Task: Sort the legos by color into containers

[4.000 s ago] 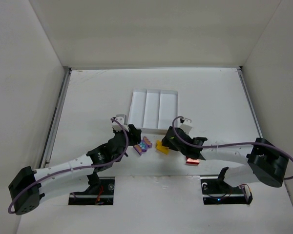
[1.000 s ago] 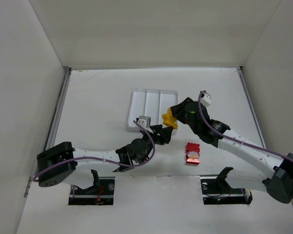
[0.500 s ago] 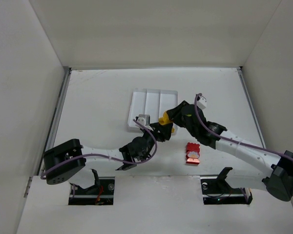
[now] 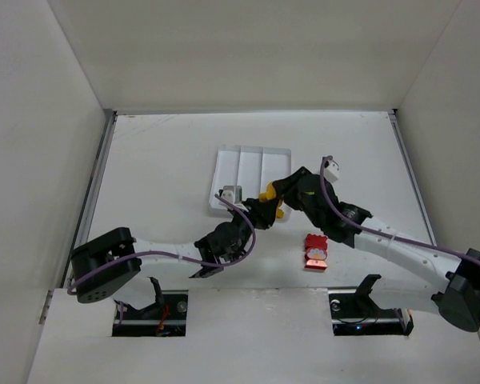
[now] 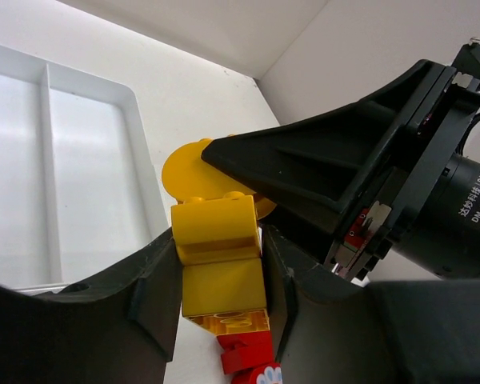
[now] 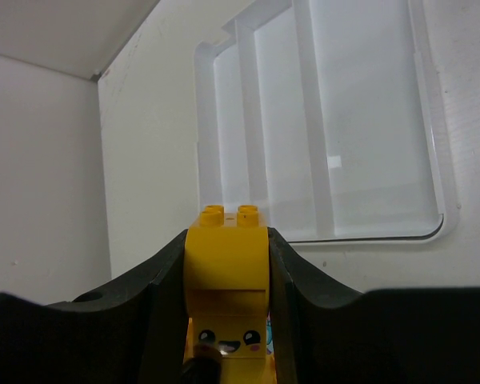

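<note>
1. Still part open, left gripper [image 5: 220, 268] is about to close on the yellow lego [image 5: 216, 232] near the tray [image 4: 224, 172].
2. Right gripper [image 6: 226, 250] grips the same yellow lego.
3. Red lego [image 4: 315, 250] on table [image 4: 160, 160]; I see nothing sorted.

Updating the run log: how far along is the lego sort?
Done: nothing that shows; every tray compartment in view is bare. In hand: the yellow lego, clamped by the right gripper, with the left gripper about to close on it, at the tray's near edge, not yet in a compartment. Left: place the yellow one, then the red lego lying on the table. A bit of a blue piece is in view.
</note>
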